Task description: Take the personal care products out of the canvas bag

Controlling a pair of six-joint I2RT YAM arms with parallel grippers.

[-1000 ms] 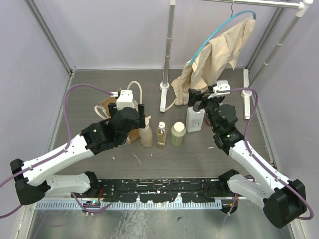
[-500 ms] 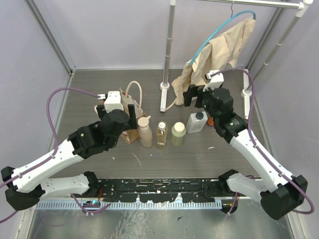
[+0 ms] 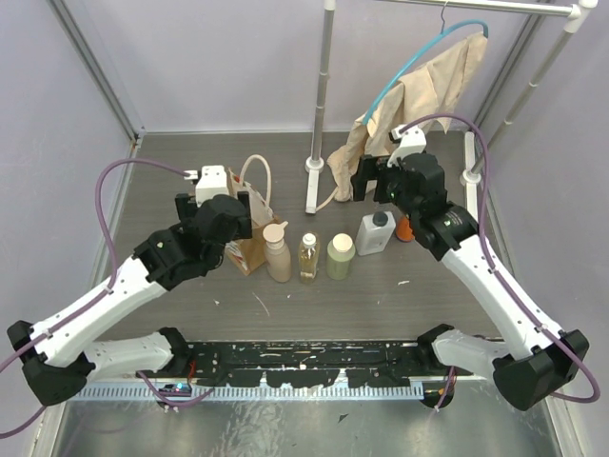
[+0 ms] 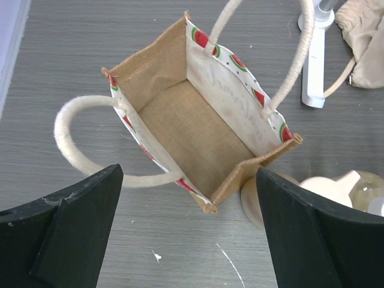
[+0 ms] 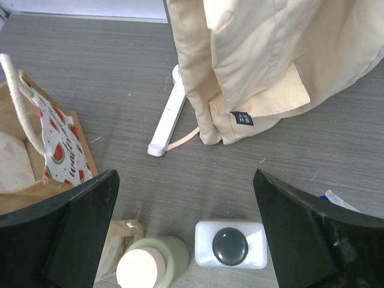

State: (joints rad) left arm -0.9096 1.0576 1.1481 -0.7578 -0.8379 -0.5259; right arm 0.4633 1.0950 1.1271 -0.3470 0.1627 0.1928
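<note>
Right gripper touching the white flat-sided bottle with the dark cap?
Apart. Right wrist view: the right gripper is open, and the white flat-sided bottle stands on the table well below its jaws.

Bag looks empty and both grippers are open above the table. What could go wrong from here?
The left gripper hangs open over the canvas bag, whose cream handles stick out; leaving low could snag one and drag the bag. The tan bottle stands right beside the bag, so that could topple it. The right gripper is close to the hanging beige cloth and might catch it.
</note>
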